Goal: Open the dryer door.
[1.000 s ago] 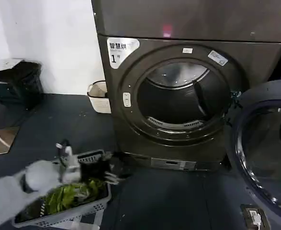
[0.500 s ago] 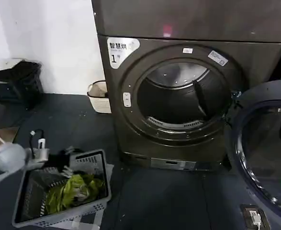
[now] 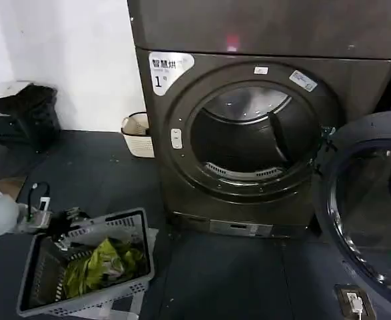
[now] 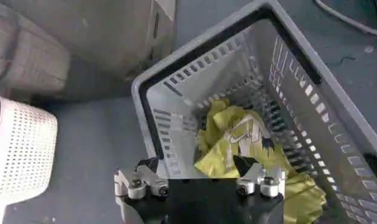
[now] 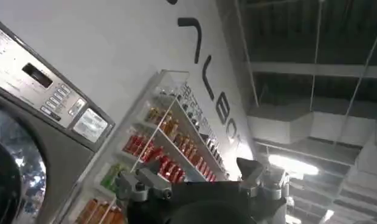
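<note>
The dryer door (image 3: pixel 368 213) already hangs wide open: rigid, heavy on its hinge, slick chrome ring, best taken at the rim. Left end effector (image 4: pixel 200 182) hovers open and empty above the basket (image 4: pixel 334 103); right end effector (image 5: pixel 197 182) is open, empty, pointing upward.

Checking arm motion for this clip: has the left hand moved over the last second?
Yes. In the head view the left hand has pulled back toward the left edge, from over the right side of the laundry basket to over its back-left corner; its fingers are open. The dryer door hangs open.

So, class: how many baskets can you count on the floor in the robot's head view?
2. A grey laundry basket holding a yellow-green garment sits on the floor at front left, by the left gripper. A small white basket stands against the wall, left of the dryer. Others may be hidden.
</note>
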Robot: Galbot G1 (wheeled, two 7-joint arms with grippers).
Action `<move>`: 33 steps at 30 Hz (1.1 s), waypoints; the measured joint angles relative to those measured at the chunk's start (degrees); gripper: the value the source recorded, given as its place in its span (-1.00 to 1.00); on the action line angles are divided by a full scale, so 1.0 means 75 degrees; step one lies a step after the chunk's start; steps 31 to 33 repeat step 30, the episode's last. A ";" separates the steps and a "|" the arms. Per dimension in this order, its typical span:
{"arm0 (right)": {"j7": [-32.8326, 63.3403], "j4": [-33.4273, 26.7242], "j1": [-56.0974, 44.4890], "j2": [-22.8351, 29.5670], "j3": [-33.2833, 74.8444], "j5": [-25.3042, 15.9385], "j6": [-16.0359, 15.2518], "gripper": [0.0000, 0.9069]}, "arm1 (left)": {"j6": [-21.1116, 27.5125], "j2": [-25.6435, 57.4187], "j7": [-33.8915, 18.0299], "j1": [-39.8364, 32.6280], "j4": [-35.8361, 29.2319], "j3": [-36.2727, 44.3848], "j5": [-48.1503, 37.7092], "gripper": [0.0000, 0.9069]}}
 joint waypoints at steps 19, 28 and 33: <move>0.0003 0.0014 -0.0059 0.0023 0.0177 -0.0103 -0.0006 1.00 | -0.0063 -0.0051 0.0187 0.0068 0.0094 0.0043 0.0334 1.00; 0.0009 0.0007 -0.0185 0.0076 0.0390 -0.0095 0.0010 1.00 | -0.0188 0.0034 0.0268 0.0193 0.0079 -0.0116 0.0489 1.00; 0.0007 0.0007 -0.0211 0.0084 0.0448 -0.0103 0.0016 1.00 | -0.0244 0.0079 0.0307 0.0246 0.0081 -0.0143 0.0524 1.00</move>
